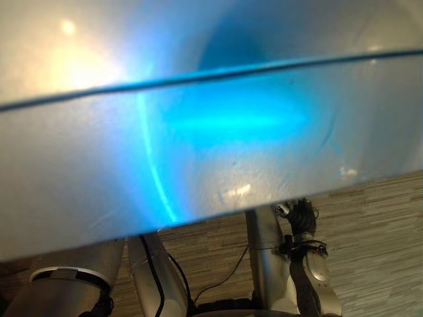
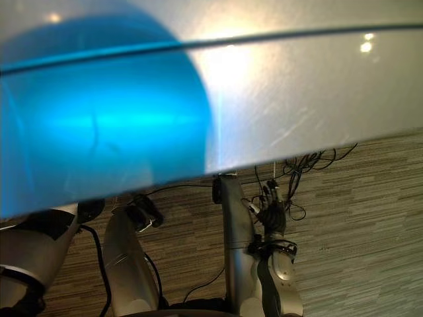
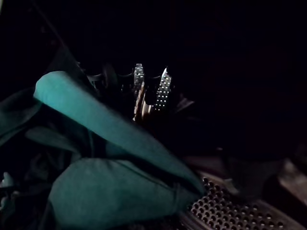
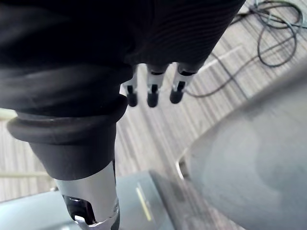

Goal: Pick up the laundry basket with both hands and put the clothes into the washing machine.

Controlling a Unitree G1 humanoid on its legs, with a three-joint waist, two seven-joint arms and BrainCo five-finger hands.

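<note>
The washing machine's silver-grey top [image 1: 198, 165] spreads across the head views, lit by a blue glow. My left arm [image 2: 39, 244] reaches in under its front edge. Inside the dark drum, teal clothes [image 3: 110, 191] lie piled on the perforated drum wall [image 3: 230, 213], with one teal fold [image 3: 91, 115] draped across in front of my left hand [image 3: 163, 91]. My right hand [image 2: 272, 212] hangs beside the machine above the floor, open and holding nothing, its fingers [image 4: 152, 93] straight.
Striped wood-look floor [image 2: 370, 224] lies in front of the machine. A tangle of thin black cables [image 2: 310, 162] lies on the floor by the machine's lower edge, to the right.
</note>
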